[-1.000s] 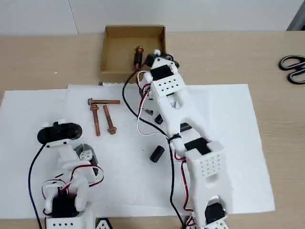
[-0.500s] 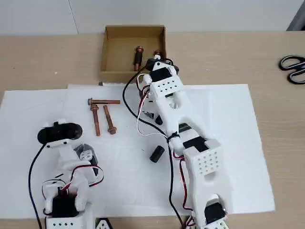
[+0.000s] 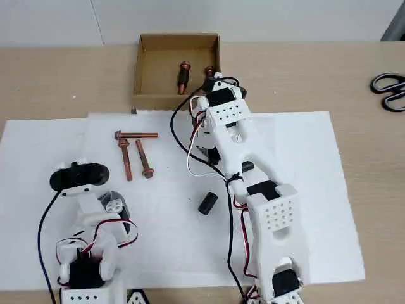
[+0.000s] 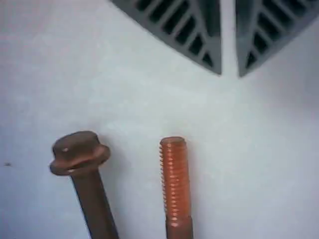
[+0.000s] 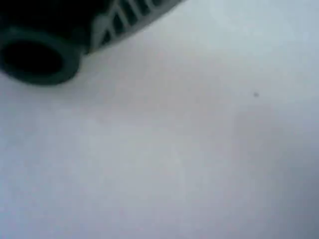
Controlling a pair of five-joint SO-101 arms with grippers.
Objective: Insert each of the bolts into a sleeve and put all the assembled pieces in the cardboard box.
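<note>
The cardboard box [image 3: 144,68] sits at the back and holds two assembled bolt-and-sleeve pieces, one in the middle [image 3: 183,73] and one by its right wall [image 3: 208,71]. Three bare copper bolts [image 3: 136,152] lie on the white paper. A loose black sleeve [image 3: 207,203] lies mid-paper. My right gripper [image 3: 216,82] is low over the white paper in front of the box, beside another black sleeve. A dark sleeve's open end [image 5: 35,57] shows close up in the right wrist view. My left gripper [image 4: 228,72] hovers just past a bolt head [image 4: 79,152] and a threaded tip [image 4: 173,159], jaws nearly together and empty.
White paper [image 3: 304,164] covers the table's middle. Dark parts [image 3: 204,152] lie half hidden under the right arm. Scissors [image 3: 389,90] rest at the far right edge. Loose cables hang beside both arms.
My right arm has drawn slightly back and right from the box, and the second assembled piece now lies partly uncovered by the box's right wall. The left arm has not moved.
</note>
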